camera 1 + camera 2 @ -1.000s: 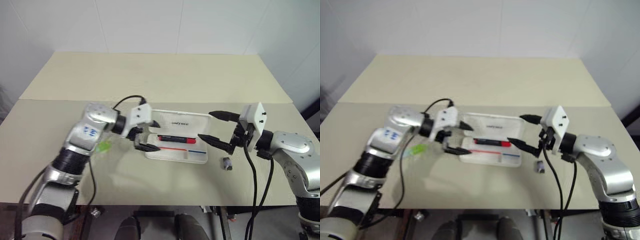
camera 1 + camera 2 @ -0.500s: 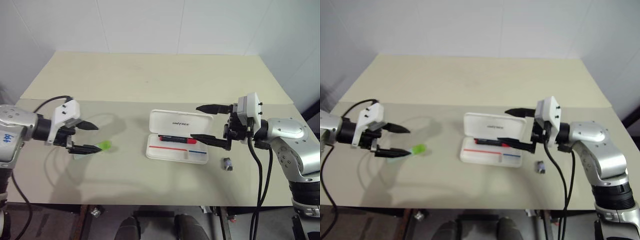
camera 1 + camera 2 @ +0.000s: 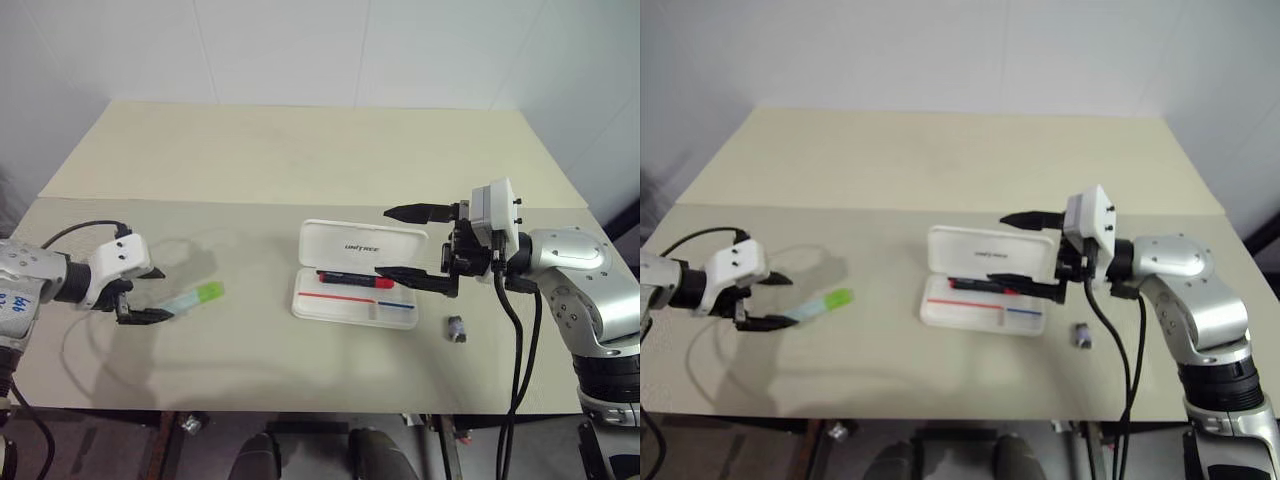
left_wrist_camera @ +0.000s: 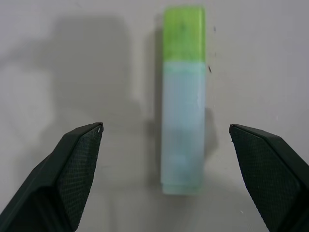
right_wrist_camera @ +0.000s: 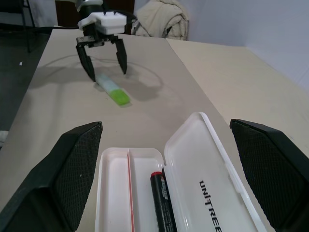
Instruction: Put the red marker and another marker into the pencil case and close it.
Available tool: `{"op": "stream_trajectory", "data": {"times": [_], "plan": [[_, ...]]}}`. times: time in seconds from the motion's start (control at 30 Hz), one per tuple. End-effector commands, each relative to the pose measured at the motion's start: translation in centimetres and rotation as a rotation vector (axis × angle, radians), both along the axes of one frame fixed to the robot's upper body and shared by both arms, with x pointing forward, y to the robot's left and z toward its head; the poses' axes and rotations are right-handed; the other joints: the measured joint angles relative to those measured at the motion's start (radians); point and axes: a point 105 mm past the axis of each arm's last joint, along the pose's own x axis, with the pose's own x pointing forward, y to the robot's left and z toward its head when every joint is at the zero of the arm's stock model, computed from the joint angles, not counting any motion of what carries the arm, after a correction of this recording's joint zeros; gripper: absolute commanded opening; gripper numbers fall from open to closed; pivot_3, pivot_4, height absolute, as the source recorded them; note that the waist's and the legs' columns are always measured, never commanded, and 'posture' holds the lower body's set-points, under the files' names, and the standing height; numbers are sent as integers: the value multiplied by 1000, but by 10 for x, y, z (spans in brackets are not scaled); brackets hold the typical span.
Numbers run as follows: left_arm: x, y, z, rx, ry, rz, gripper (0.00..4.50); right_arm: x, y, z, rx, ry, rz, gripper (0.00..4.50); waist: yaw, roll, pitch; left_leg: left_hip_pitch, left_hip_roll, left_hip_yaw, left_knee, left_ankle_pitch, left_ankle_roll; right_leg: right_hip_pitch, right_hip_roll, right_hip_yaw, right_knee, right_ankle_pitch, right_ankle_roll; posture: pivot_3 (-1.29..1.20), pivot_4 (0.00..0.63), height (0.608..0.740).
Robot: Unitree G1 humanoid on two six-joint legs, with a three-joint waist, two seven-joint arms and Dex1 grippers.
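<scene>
Pencil case (image 3: 357,283) open, red marker (image 3: 354,279) inside, green marker (image 3: 194,297) outside

light: bright, even, from overhead | shadows: soft grey patches on the bench (image 3: 300,160) under both arms; a soft-edged shadow beside the mint-green marker (image 4: 182,125) in the left wrist view | glare: none | focus: head views slightly soft; the tool's fingers (image 5: 72,169) fairly sharp in the near foreground of the right wrist view
</scene>
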Motion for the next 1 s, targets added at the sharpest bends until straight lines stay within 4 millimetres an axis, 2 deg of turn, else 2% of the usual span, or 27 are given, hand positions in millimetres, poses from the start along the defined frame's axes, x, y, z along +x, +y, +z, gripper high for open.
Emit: {"op": "stream_trajectory", "data": {"times": [0.03, 0.2, 0.23, 0.33, 0.5, 0.6, 0.73, 0.83, 1.0], "plan": [[8, -2, -1, 40, -25, -18, 4459, -5, 2, 7, 7, -38, 1, 4500, 0, 0, 0, 0, 0, 0, 0, 0, 0, 0, 0, 0, 0, 0, 0, 0, 150, 740], [17, -3, -10, 59, -16, -9, 4459, -7, 0, 8, 16, -40, -22, 4500, 4, 0, 0, 1, 0, 1, 0, 0, 0, 0, 0, 0, 2, 0, 0, 0, 150, 740], [18, -3, -11, 58, -12, -2, 4285, -8, 0, 8, 17, -40, -26, 4500, 5, 0, 0, 1, 0, 1, 0, 0, 0, 0, 0, 0, 2, 0, 0, 0, 150, 740], [19, -4, -12, 56, -10, 7, 3554, -9, -2, 7, 21, -39, -39, 4500, 5, 1, 0, 1, 0, 1, 1, 1, 1, 1, 0, 0, 2, 1, 0, 0, 150, 740], [18, -6, -12, 52, -4, 0, 1933, -10, -3, 7, 22, -39, -51, 4500, 2, 1, 0, 3, 0, 2, 1, 6, 3, 1, -1, 1, 1, -1, -13, 0, 150, 740], [18, -9, -11, 47, -6, -5, 1052, -10, -3, 7, 23, -39, -54, 4500, 0, 0, 0, 3, 0, 3, 1, 9, 3, 1, -2, 1, -1, 1, -16, 0, 150, 740], [17, -15, -7, 33, -4, -32, 1053, -8, -2, 7, 23, -41, -55, 4500, -2, 0, 0, 2, 0, 5, 1, 11, 4, 2, -2, 2, -4, 5, -17, 0, 150, 740], [18, -28, 4, 15, -40, -88, 1053, -6, -2, 7, 20, -39, -56, 4500, 1, 0, 0, 1, 0, 5, 1, 11, 4, 2, -2, 2, -7, 5, -16, 0, 150, 740], [10, -57, 19, 38, -41, -237, 1053, -3, -5, 5, 15, -33, -66, 4500, 1, 0, 0, -2, 0, 6, 0, 8, 4, 1, -3, 2, -9, 6, -15, 0, 150, 740]]}}
